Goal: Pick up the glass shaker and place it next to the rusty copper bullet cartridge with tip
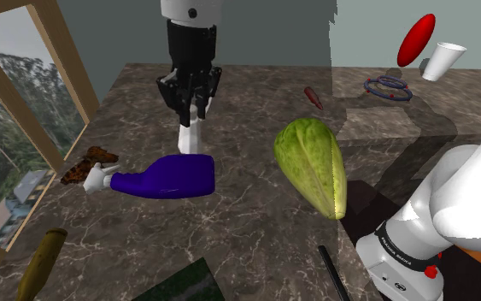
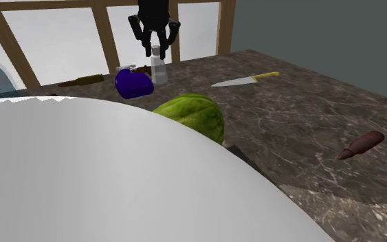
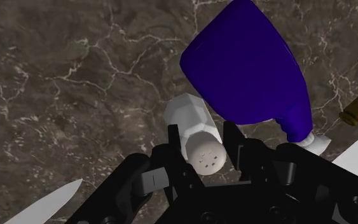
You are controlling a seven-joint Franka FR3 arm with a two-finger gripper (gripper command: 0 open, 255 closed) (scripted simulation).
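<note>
Item: black two-finger claw [image 3: 203,135] clenched on the cap of the upright white faceted shaker [image 3: 193,122] beneath it on the dark marbled worktop [image 3: 75,76]; advise a vertical lift clear of the blue plastic bottle [image 3: 247,63] lying alongside, then carriage to the distant reddish-brown pointed cartridge [image 1: 313,97].

The shaker [image 1: 190,132] is just beside the lying bottle [image 1: 166,178] — the cartridge [image 1: 314,97] well apart, toward the shoulder view's right.

The dark marbled bench [image 1: 255,231] carries a blue spray bottle [image 1: 166,178] lying on its side. A white shaker [image 1: 190,132] stands upright just beside the spray bottle. A lettuce [image 1: 313,162] lies near it on the shoulder view's right, a reddish-brown cartridge [image 1: 314,97] well apart farther that way, and a brown bottle [image 1: 42,263] well apart toward the lower left
</note>
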